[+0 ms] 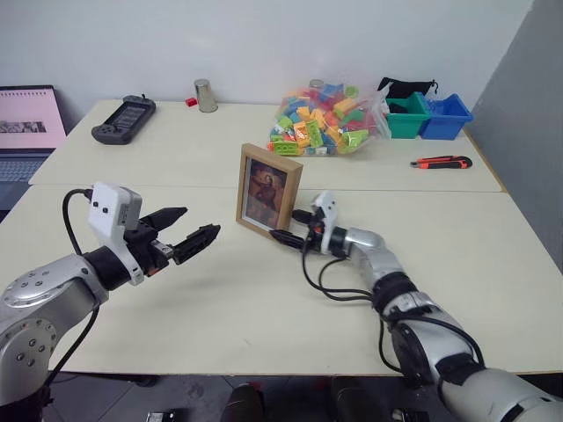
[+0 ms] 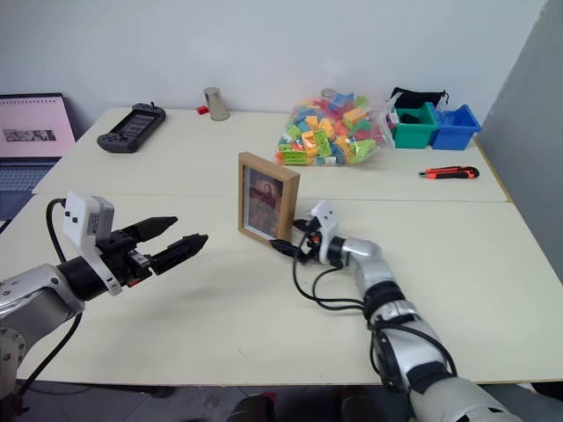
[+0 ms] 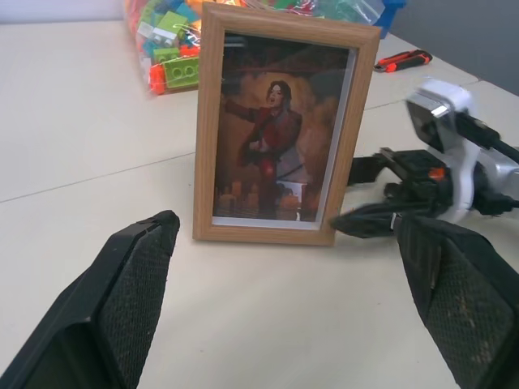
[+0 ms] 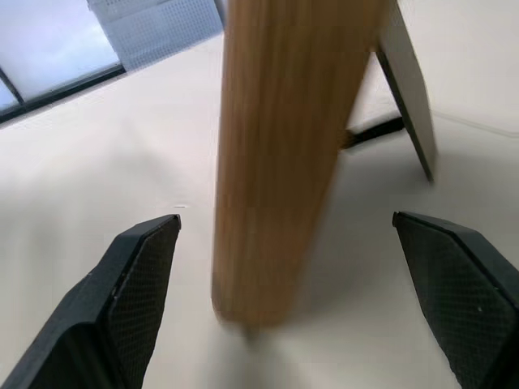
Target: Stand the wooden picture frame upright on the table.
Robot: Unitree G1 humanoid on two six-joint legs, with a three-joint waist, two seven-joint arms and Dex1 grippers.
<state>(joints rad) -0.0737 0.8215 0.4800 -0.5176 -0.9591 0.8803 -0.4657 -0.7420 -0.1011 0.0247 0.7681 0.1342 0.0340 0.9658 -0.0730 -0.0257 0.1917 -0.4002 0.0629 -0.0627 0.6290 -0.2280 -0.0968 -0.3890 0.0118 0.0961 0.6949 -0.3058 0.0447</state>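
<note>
The frame [image 1: 268, 190] stands upright on the worktop [image 1: 264, 308], with both the left claw [image 1: 189, 231] and right claw [image 1: 292, 227] released.

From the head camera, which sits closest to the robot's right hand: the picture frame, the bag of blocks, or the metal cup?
From the right hand:
1. Wooden picture frame, right beside it, upright.
2. Bag of blocks, behind the frame, mid-table.
3. Metal cup, far edge, toward the left.

Light-wood frame [image 1: 269, 191], matt table [image 1: 264, 299]

Bright even light, soft shadows, blurred close wooden picture frame [image 4: 276, 162].
</note>
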